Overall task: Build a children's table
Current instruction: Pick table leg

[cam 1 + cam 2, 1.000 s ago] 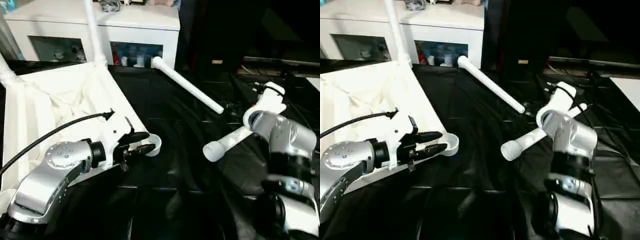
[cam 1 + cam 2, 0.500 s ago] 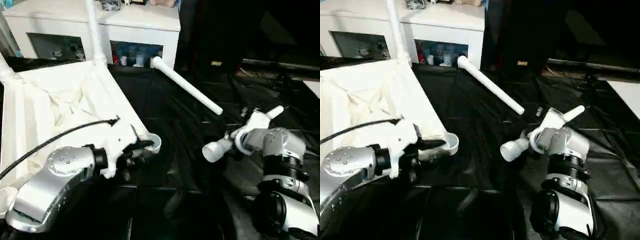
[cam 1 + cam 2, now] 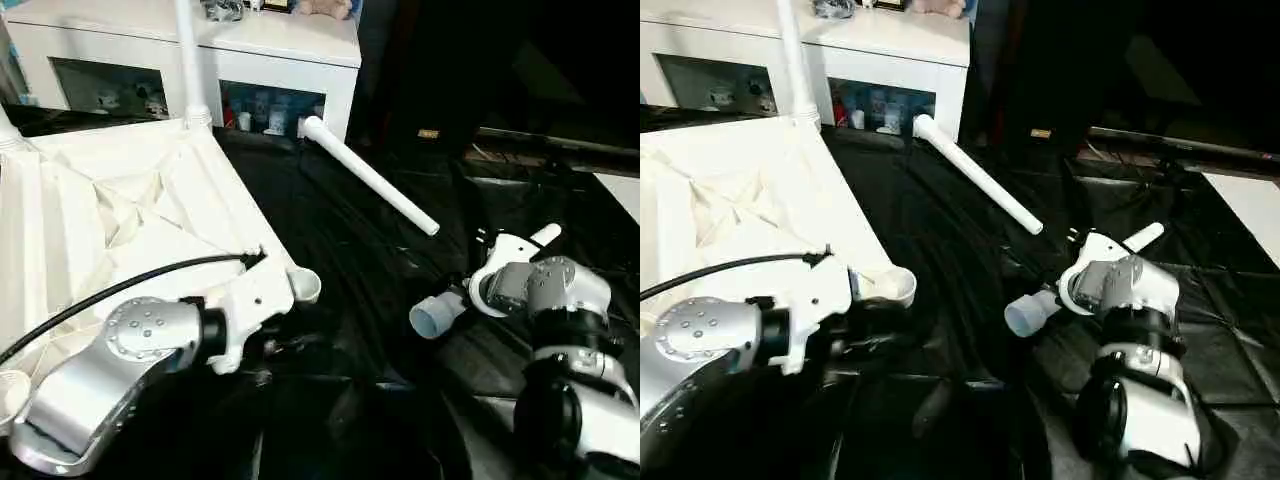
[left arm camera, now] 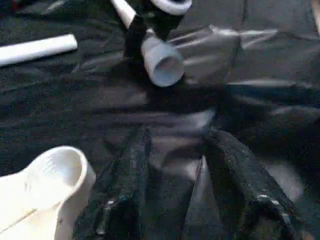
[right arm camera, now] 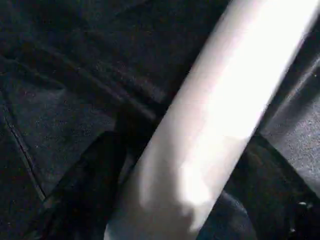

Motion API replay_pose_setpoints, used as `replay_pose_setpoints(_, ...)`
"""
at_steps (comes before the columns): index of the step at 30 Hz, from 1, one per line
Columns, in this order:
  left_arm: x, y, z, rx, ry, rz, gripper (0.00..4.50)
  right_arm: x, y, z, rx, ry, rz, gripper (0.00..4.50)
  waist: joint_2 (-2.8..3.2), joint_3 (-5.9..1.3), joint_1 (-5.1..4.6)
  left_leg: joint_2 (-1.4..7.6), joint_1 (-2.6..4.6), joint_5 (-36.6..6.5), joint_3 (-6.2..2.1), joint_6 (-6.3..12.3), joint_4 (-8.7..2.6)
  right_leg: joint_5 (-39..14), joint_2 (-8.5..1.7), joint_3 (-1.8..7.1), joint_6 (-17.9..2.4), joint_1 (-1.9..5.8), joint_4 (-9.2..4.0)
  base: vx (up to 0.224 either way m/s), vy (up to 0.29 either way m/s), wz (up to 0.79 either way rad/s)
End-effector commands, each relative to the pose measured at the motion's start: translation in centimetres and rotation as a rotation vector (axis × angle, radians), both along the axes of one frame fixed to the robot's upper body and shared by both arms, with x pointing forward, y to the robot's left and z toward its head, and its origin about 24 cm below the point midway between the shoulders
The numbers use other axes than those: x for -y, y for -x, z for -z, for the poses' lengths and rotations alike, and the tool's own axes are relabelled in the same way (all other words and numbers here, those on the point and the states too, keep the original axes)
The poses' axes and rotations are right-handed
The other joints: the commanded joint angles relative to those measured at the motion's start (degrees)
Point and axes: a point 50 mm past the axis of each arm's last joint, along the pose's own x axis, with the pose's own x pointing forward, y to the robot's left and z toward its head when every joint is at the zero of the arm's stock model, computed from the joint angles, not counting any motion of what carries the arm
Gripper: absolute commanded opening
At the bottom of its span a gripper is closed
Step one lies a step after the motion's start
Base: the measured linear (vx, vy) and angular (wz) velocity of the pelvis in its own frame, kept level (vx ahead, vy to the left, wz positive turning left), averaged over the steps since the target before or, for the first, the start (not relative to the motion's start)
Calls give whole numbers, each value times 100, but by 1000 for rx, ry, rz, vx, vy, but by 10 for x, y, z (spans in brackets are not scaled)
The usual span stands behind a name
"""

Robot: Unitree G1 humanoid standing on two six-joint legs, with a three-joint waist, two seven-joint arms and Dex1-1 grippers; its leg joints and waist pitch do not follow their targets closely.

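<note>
While the white tabletop [image 3: 120, 215] lies underside up on the black sheet [image 3: 340, 260] at your left, its ribbed X-bracing faces you and a round corner socket [image 3: 306, 285] sits at its near right corner. Two legs already stand upright in the far corner sockets; one leg [image 3: 188, 60] rises at the far right corner. A loose leg [image 3: 370, 188] lies on the sheet, well apart from the tabletop, running from the white cabinet [image 3: 250, 70] toward your right. Another leg [image 3: 437, 315] lies near your right arm, its open end pointing toward the tabletop.

Your right tool [image 5: 175, 165] straddles this leg, one black finger [image 5: 85, 185] on each side of the tube; you cannot tell whether they press it yet. Your left tool [image 4: 185, 200] hovers just beside the near corner socket, its fingers [image 4: 125, 190] spread apart over bare sheet, gripping nothing.
</note>
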Motion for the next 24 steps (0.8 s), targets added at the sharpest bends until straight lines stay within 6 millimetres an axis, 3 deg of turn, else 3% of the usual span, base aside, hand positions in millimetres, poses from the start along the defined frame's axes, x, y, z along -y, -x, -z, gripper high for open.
replay_pose_setpoints(1,1,-1,-4,14,-18,12,234,4,2,1,-16,-7,10,300,86,-330,-16,78,88,-1372,-7,-619,-378,-1926,-353,252,-254,186,-464,0,0,0)
replay_pose_setpoints(5,2,-1,-6,15,-13,24,257,8,3,2,-18,-16,32,279,117,-343,-15,72,79,-1331,-8,-644,-375,-1735,-345,252,-316,205,-449,0,0,0)
replay_pose_setpoints(6,2,-1,-6,13,-17,29,280,9,4,2,-19,-20,41,258,147,-345,-11,72,83,-1321,-12,-652,-375,-1673,-343,252,-345,204,-437,0,0,0)
replay_pose_setpoints(7,2,-1,-6,10,-25,37,293,10,4,3,-20,-22,51,249,139,-343,-19,69,88,-1363,-7,-655,-372,-1662,-336,252,-360,199,-447,0,0,0)
replay_pose_setpoints(9,1,-2,-6,7,-35,47,301,13,5,3,-16,-27,73,242,194,-346,-15,67,102,-1416,-11,-667,-372,-1599,-330,251,-396,194,-442,0,0,0)
replay_pose_setpoints(11,2,-2,-7,6,-34,52,324,15,6,3,-15,-33,89,223,172,-348,-9,67,97,-1408,-11,-664,-374,-1538,-327,249,-429,209,-431,0,0,0)
replay_pose_setpoints(12,3,-2,-8,5,-30,59,337,18,7,3,-14,-38,109,213,238,-344,-9,67,109,-1454,-18,-699,-375,-1479,-323,247,-470,200,-425,0,0,0)
replay_pose_setpoints(13,3,-2,-9,5,-29,63,344,19,7,3,-12,-43,120,208,259,-345,-7,62,115,-1490,-20,-705,-375,-1483,-319,244,-481,201,-429,0,0,0)
replay_pose_setpoints(16,4,-3,-11,8,-26,73,378,25,10,5,-6,-59,166,188,286,-339,1,52,117,-1588,-24,-687,-372,-1599,-326,242,-484,209,-443,0,0,0)
replay_pose_setpoints(17,4,-4,-12,8,-25,76,378,27,10,5,-3,-60,176,183,265,-332,-9,52,112,-1611,-17,-676,-373,-1642,-323,243,-474,205,-460,0,0,0)
replay_pose_setpoints(18,3,-4,-13,8,-22,79,384,30,12,5,1,-67,201,181,350,-330,10,40,131,-1683,-19,-664,-365,-1776,-332,243,-450,191,-476,0,0,0)
replay_pose_setpoints(19,3,-4,-14,8,-21,80,388,31,12,5,5,-69,213,181,317,-326,3,37,129,-1703,-14,-644,-366,-1819,-320,239,-432,192,-494,0,0,0)
replay_pose_setpoints(21,2,-5,-15,9,-19,80,395,34,14,4,16,-76,245,179,317,-333,14,32,125,-1688,-18,-610,-366,-1923,-318,232,-409,197,-493,0,0,0)
replay_pose_setpoints(22,1,-5,-16,8,-19,80,412,35,15,3,20,-79,258,178,355,-333,19,31,133,-1694,-17,-610,-364,-1958,-319,232,-401,184,-505,0,0,0)
replay_pose_setpoints(23,0,-5,-17,8,-18,79,422,37,16,1,27,-82,276,178,348,-329,18,29,130,-1688,-18,-608,-366,-1991,-319,230,-388,185,-508,0,0,0)
replay_pose_setpoints(24,-2,-7,-19,10,-12,71,427,41,17,-4,46,-75,298,178,412,-328,20,23,133,-1702,-25,-618,-370,-2001,-305,226,-356,184,-510,0,0,0)
